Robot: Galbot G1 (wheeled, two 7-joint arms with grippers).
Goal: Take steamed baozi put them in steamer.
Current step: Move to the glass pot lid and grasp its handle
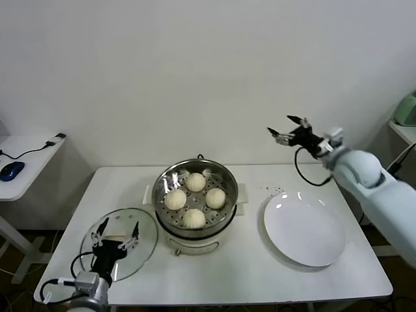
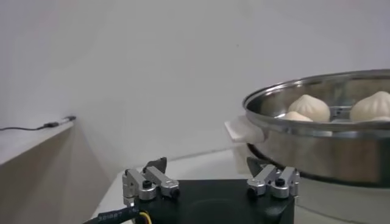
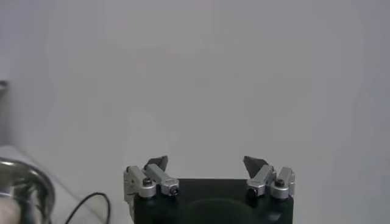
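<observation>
Several cream-white baozi (image 1: 195,182) lie on the perforated tray inside the shiny steel steamer (image 1: 224,175) at the table's middle. The left wrist view shows the steamer (image 2: 317,140) with baozi (image 2: 309,106) over its rim. My left gripper (image 1: 117,233) is open and empty, low at the front left above the glass lid (image 1: 146,227). Its open jaws show in the left wrist view (image 2: 207,167). My right gripper (image 1: 286,129) is open and empty, raised high at the back right, above and behind the white plate (image 1: 304,229). It shows against the wall in the right wrist view (image 3: 206,164).
The round glass lid lies flat on the table left of the steamer. The flat white plate lies right of it. A side table (image 1: 26,153) with a blue mouse (image 1: 11,170) stands at the far left. A pale green object (image 1: 407,109) sits at the far right.
</observation>
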